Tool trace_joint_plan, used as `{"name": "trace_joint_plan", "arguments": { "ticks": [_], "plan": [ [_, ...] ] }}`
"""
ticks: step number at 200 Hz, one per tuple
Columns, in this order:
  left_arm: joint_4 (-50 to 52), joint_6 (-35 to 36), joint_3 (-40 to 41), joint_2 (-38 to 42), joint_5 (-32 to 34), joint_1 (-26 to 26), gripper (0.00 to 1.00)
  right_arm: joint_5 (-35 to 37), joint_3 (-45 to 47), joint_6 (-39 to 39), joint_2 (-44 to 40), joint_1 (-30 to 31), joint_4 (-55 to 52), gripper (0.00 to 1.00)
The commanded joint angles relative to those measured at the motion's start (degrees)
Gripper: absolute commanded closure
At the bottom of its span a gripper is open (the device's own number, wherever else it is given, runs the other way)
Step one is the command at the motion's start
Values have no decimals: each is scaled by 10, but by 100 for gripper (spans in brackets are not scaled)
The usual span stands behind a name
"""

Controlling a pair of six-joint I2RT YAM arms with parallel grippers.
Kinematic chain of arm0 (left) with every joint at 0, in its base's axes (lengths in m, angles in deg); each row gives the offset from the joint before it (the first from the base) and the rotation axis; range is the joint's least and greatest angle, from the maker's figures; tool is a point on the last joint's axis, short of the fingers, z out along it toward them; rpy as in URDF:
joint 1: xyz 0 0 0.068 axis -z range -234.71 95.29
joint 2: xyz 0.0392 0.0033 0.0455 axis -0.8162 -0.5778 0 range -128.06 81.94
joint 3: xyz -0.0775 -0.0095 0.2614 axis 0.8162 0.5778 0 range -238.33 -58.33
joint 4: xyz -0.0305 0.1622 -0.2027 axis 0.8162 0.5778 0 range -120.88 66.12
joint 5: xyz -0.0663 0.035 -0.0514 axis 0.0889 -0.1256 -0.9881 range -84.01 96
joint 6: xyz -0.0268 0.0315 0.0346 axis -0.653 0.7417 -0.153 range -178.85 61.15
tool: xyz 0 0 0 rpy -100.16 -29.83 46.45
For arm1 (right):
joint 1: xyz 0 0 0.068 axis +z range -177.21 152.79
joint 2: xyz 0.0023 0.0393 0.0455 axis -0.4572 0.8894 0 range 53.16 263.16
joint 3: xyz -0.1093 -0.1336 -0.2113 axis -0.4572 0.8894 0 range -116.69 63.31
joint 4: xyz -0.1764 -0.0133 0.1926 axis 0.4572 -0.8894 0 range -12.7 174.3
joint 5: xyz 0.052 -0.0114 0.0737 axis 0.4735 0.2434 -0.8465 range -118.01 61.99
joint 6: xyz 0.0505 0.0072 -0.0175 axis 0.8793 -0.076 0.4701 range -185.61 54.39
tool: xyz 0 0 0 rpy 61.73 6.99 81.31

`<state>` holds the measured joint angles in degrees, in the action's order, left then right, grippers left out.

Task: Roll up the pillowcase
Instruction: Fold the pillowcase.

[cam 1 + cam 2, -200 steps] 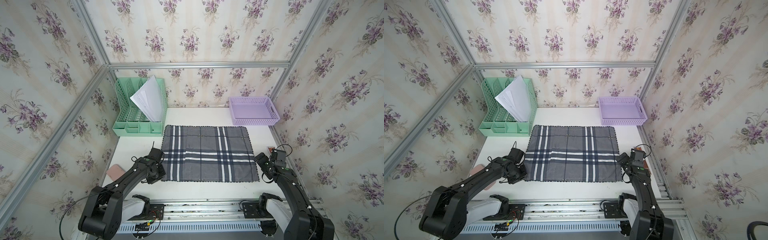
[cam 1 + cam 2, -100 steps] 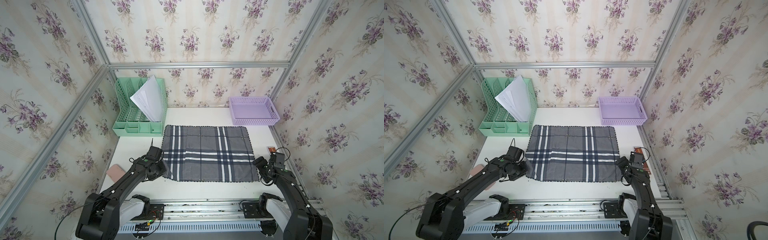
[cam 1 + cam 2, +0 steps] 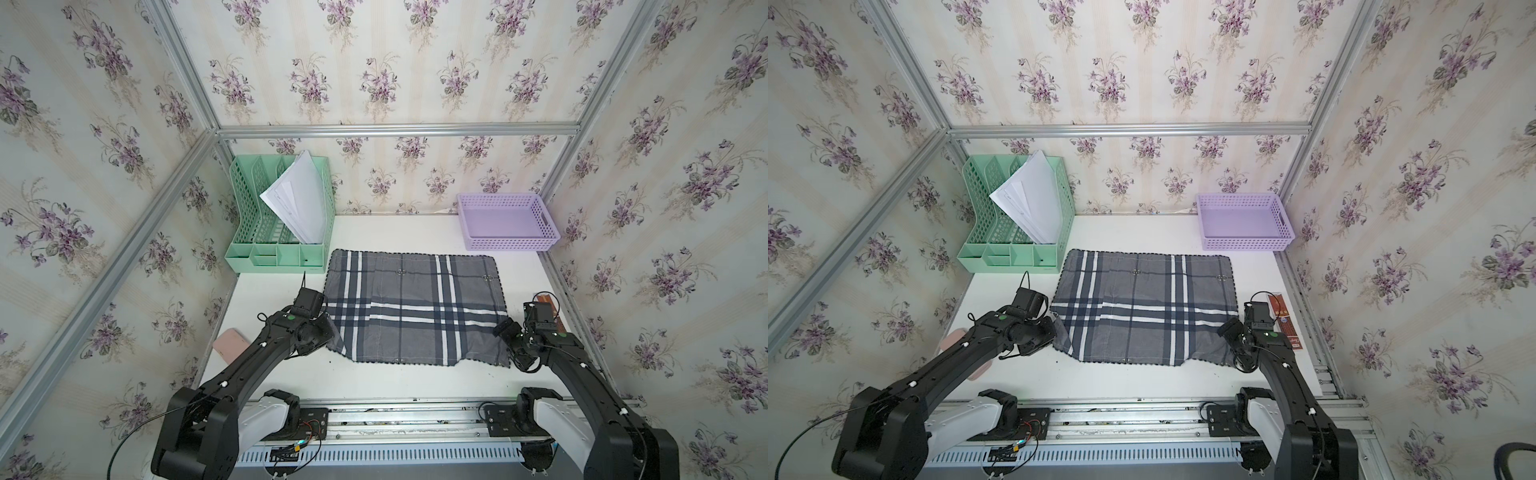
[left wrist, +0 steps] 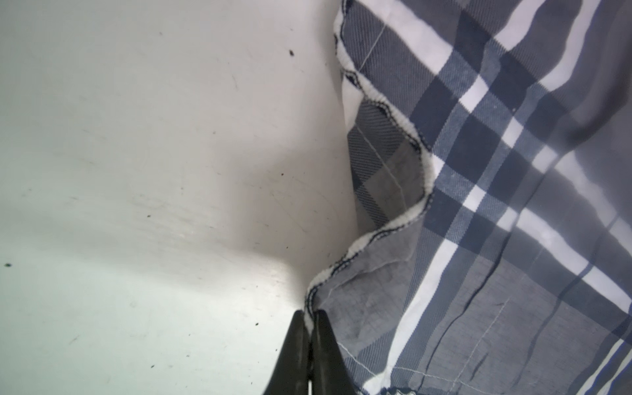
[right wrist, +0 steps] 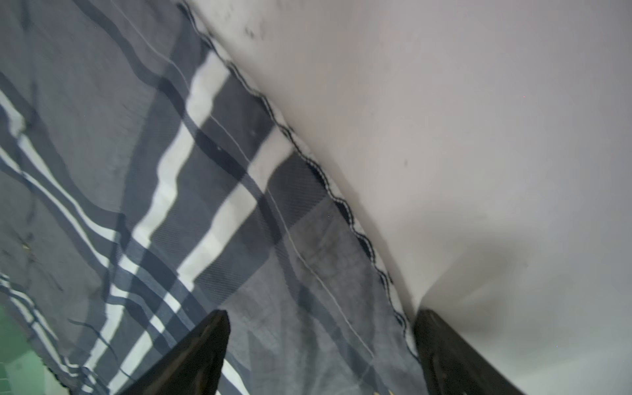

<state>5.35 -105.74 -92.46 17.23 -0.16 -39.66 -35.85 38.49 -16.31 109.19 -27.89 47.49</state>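
We see wallpaper (image 3: 415, 62) with purple flowers on every wall, edged by aluminium bars (image 3: 395, 129). On the white table (image 3: 395, 232), a green file rack (image 3: 266, 257) stands at ten o'clock and a lilac basket (image 3: 509, 245) at two o'clock.

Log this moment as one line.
left end effector: shut on pillowcase corner | right end effector: open over edge | pillowcase: unrolled

The pillowcase (image 3: 415, 307) lies spread at the centre of the tabletop (image 3: 395, 382). Behind its far-left corner, just beside it, stands a desk file organiser (image 3: 274, 257) with papers (image 3: 297, 199) in a right-hand slot. Behind its far-right corner sits a basket (image 3: 509, 243). The left tool (image 4: 308, 319) is at the near-left corner, the right tool (image 5: 321, 314) at the near-right corner.
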Motion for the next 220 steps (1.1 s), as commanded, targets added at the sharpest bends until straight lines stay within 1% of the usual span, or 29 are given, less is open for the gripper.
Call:
{"name": "trace_joint_plan", "arguments": {
  "ticks": [1,16,28,41,60,69,90,98,105,125,138,151,160,174,196,220],
  "plan": [
    [-2,13,-9,-5,4,0,91,56,-13,24,25,20,-90,9],
    [-2,19,-14,-12,6,-1,91,65,-21,28,29,32,-109,10],
    [-3,23,-19,-18,8,-1,92,66,-30,36,20,47,-124,15],
    [-3,28,-25,-24,7,-1,91,62,-37,51,14,70,-146,17],
    [-6,33,-31,-33,6,0,91,64,-46,70,23,112,-163,23],
    [-10,35,-33,-37,4,-1,90,68,-43,74,33,124,-151,26],
    [-22,36,-30,-47,-2,-3,90,59,-15,77,60,125,-93,36],
    [-21,37,-31,-51,-7,-5,91,58,-5,81,67,126,-77,42],
    [-19,38,-31,-51,-11,-5,91,63,1,82,70,126,-69,52],
    [-8,39,-28,-37,-5,-6,91,90,-5,82,57,127,-60,74],
    [-1,41,-25,-21,1,-12,92,99,-12,82,45,127,-61,91],
    [9,41,-23,-4,7,-17,94,102,-14,78,35,126,-57,100],
    [13,40,-22,9,12,-19,95,110,-18,71,32,126,-53,100],
    [19,40,-20,26,21,-20,100,110,-23,49,28,126,-29,100],
    [49,38,-29,56,38,-20,100,104,-41,9,25,126,-1,100],
    [90,42,-43,112,68,-20,100,125,-81,-41,14,126,-17,100]
  ]
}}
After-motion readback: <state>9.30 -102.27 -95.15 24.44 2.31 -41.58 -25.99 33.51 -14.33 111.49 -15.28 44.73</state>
